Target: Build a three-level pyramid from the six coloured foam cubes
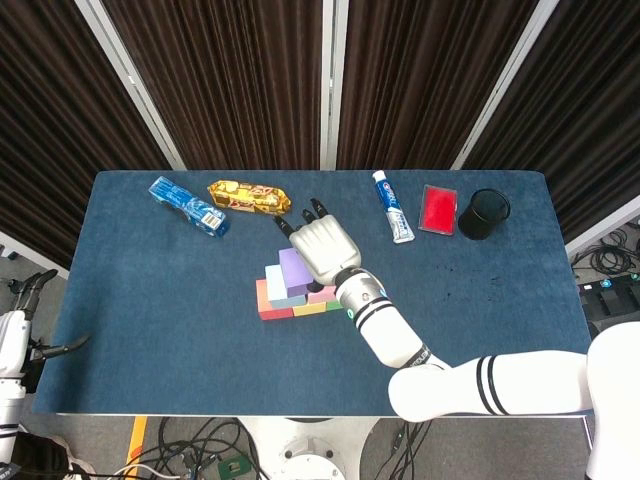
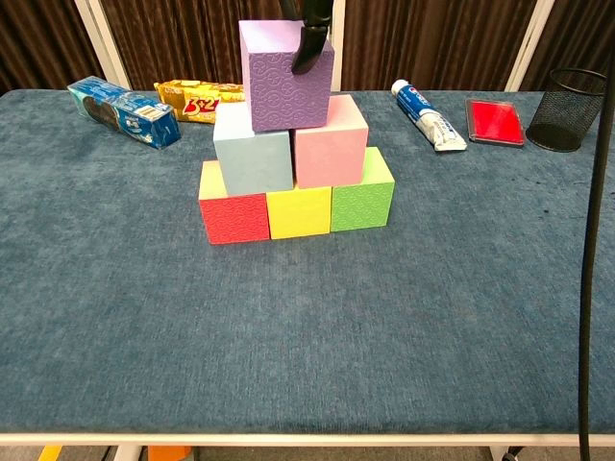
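Right hand (image 1: 322,247) sits at the centre of the head view, palm down over the purple cube (image 2: 287,75), which it holds from above; in the chest view one dark fingertip (image 2: 308,50) presses the cube's upper right face near the top edge. That cube is at the top centre of the chest frame, resting on or just above the seam between the light blue cube (image 2: 253,149) and the pink cube (image 2: 332,141); whether it bears its full weight there I cannot tell. Below them, the red cube (image 2: 233,206), yellow cube (image 2: 299,210) and green cube (image 2: 362,202) stand touching in a row on the blue table (image 2: 307,336). Being foam, the cubes should be very light and slightly squashy, with an embossed surface that gives grip, so a gentle hold on opposite side faces near the top should do; a hard squeeze would likely deform the cube and nudge the light stack on release. Left hand (image 1: 30,291) hangs off the table at the lower left edge of the head view, fingers apart and holding nothing.
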Available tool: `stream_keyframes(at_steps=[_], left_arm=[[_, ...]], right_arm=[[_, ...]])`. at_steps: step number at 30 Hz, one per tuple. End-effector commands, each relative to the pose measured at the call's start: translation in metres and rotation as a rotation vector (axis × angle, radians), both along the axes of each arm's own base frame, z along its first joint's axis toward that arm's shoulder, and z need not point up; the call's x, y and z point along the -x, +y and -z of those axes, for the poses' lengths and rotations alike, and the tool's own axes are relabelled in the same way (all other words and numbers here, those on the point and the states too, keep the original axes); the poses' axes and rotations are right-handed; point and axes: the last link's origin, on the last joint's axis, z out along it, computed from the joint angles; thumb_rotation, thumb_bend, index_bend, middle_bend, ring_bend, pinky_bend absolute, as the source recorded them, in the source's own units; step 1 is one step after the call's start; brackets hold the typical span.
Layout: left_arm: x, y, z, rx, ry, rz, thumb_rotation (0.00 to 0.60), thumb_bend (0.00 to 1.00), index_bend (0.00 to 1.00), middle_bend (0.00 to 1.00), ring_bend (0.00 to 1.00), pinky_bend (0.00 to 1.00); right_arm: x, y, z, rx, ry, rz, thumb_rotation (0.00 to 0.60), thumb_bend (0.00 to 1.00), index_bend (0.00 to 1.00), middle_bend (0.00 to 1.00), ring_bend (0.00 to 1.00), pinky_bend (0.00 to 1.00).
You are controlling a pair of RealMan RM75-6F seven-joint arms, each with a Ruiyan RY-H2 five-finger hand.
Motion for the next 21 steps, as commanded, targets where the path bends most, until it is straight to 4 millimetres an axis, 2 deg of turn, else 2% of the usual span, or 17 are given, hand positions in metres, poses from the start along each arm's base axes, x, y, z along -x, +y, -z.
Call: stream_keyframes(at_steps=[1, 21], left_arm=[[0.0007, -0.0001, 0.0004, 0.001, -0.002, -0.001, 0.600, 0.07, 0.09, 0.11, 0.01, 0.14], [0.0053, -0.0004, 0.0008, 0.005, -0.022, -0.004, 0.600, 0.07, 0.09, 0.11, 0.01, 0.14]], right_arm=[[-0.0002, 0.0001, 0.0009, 0.001, 0.003, 0.002, 0.600, 0.12, 0.00, 0.70, 0.14, 0.00], [-0.0022, 0.0015, 0.0095, 0.004, 0.029, 0.016, 0.600, 0.12, 0.00, 0.70, 0.14, 0.00]])
